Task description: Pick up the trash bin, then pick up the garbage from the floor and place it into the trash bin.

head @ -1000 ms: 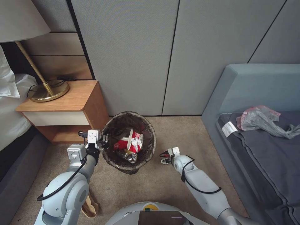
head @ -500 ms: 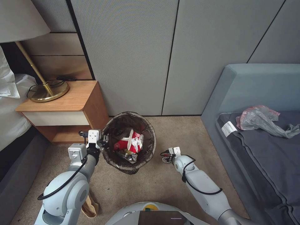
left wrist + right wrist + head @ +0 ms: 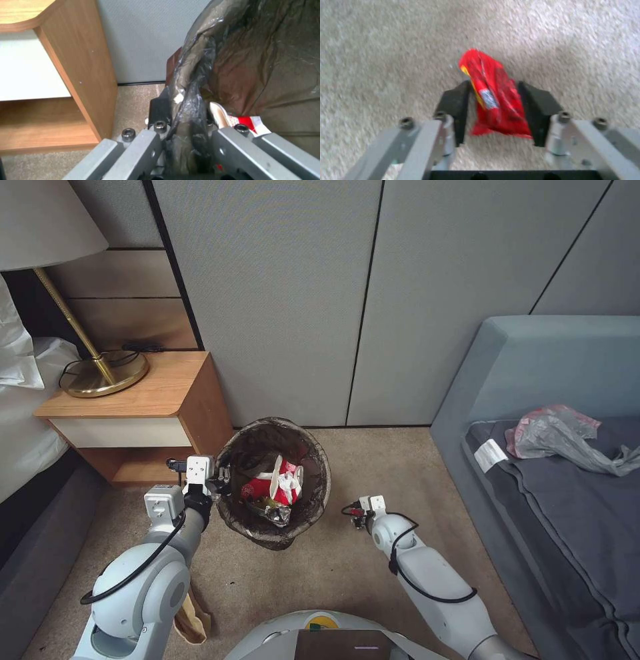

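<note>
A: Type of premises?

B: Bedroom, hotel-style. Chief landmark: wooden nightstand (image 3: pixel 143 410) against grey padded wall panels (image 3: pixel 287 300).

A: Supporting items?

B: Brass lamp (image 3: pixel 87 340) with pale shade, standing on the nightstand. Bed with white linen (image 3: pixel 20 407), left of it. Grey-blue upholstered daybed (image 3: pixel 553 447), well to its right. Beige carpet (image 3: pixel 373 467) on the floor below it.
</note>
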Available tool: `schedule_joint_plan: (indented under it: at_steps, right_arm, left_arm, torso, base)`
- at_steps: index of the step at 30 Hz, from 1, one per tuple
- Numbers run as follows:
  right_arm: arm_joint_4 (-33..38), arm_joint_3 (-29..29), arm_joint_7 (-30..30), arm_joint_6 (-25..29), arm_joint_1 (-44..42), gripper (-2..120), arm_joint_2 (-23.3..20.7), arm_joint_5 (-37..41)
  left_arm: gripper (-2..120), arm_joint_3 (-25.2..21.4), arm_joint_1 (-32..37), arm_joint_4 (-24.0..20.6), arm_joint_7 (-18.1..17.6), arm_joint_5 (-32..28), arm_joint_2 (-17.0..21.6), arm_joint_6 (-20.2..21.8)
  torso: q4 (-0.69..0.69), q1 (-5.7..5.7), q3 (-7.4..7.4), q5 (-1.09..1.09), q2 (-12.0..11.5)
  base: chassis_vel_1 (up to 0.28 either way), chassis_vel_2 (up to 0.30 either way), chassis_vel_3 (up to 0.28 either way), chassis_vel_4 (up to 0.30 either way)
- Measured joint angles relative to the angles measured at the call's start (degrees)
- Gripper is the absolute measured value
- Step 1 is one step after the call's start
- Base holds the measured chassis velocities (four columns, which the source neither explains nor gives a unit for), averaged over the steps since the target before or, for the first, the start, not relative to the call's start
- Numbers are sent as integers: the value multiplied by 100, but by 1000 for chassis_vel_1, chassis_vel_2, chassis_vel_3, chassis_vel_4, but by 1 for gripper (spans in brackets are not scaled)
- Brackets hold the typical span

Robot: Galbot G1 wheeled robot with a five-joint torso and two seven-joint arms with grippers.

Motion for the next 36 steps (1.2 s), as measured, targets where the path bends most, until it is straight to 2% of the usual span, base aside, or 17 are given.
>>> schedule_joint_plan:
  at_steps: [1, 2, 4, 6, 9, 16, 20, 23, 24, 27, 28, 30, 31, 33, 34, 36]
  right_arm:
    - [109, 22, 10, -20, -60, 28, -24, 13]
    - [109, 22, 10, -20, -60, 28, -24, 13]
    - [296, 58, 27, -53, -164, 17, -60, 28]
    - [373, 78, 36, -60, -203, 14, -71, 34]
    - [611, 150, 87, -68, -309, 0, -96, 54]
    - [977, 279, 196, -85, -444, 0, -111, 101]
    - [1462, 455, 255, -99, -596, 0, -127, 170]
    - [2450, 806, 412, -202, -787, 0, -276, 432]
    - [2450, 806, 412, -202, -787, 0, -276, 432]
    - [3352, 1192, 558, -346, -986, 0, -590, 683]
    - [3352, 1192, 558, -346, -986, 0, -590, 683]
    - [3991, 1494, 632, -444, -1153, 0, -844, 988]
    - [3991, 1494, 632, -444, -1153, 0, -844, 988]
    - [4814, 1841, 715, -475, -1338, 0, -1178, 1528]
    - [4814, 1841, 715, -475, -1338, 0, -1178, 1528]
    - [5593, 2121, 821, -481, -1402, 0, -1537, 2194]
  left_arm:
    - [0, 10, -6, 4, 1, 3, -10, 0]
    - [0, 10, -6, 4, 1, 3, -10, 0]
    - [0, 19, -16, 6, 3, 5, -13, 0]
    - [0, 19, -18, 7, 5, 5, -13, 0]
    - [0, 14, -14, 8, 10, 5, -9, 0]
    - [0, 6, -4, 7, 11, 9, -11, 0]
    - [0, -1, -6, 1, 11, 10, -6, 0]
    - [0, 1, 0, -8, 16, 18, -2, 0]
    - [0, 1, 0, -8, 16, 18, -2, 0]
    - [0, 16, 1, -8, 19, 36, -1, 0]
    - [0, 16, 1, -8, 19, 36, -1, 0]
    - [0, 21, 1, -8, 16, 41, 0, -1]
    - [0, 21, 1, -8, 16, 41, 0, -1]
    - [0, 46, 8, -8, -8, 28, 5, -1]
    - [0, 46, 8, -8, -8, 28, 5, -1]
    - [0, 80, 34, -10, -34, 28, 14, -1]
  torso:
    - [0, 0, 0, -1, 0]
    - [0, 0, 0, -1, 0]
    - [-2, 0, 0, -1, 0]
    - [-2, 0, 0, -2, 0]
    - [-1, 0, 0, -2, 0]
    - [-1, 0, -1, -2, 0]
    - [-1, 0, -1, -1, 0]
    - [-1, 0, -2, -1, 0]
    - [-1, 0, -2, -1, 0]
    - [-1, 0, -1, -2, 0]
    - [-1, 0, -1, -2, 0]
    - [-2, 0, -2, -1, 0]
    - [-2, 0, -2, -1, 0]
    - [-4, 0, -2, -3, 1]
    - [-4, 0, -2, -3, 1]
    - [-2, 0, -2, -3, 1]
  base:
    - [0, 0, 0, 0]
    - [0, 0, 0, 0]
    - [0, 0, 0, 0]
    - [0, 0, 0, 0]
    - [0, 0, 0, 0]
    - [0, 0, 0, 0]
    - [0, 0, 0, 0]
    - [0, 0, 0, 0]
    - [0, 0, 0, 0]
    - [0, 0, 0, 0]
    - [0, 0, 0, 0]
    - [0, 0, 0, 0]
    - [0, 0, 0, 0]
    - [0, 0, 0, 0]
    - [0, 0, 0, 0]
    - [0, 0, 0, 0]
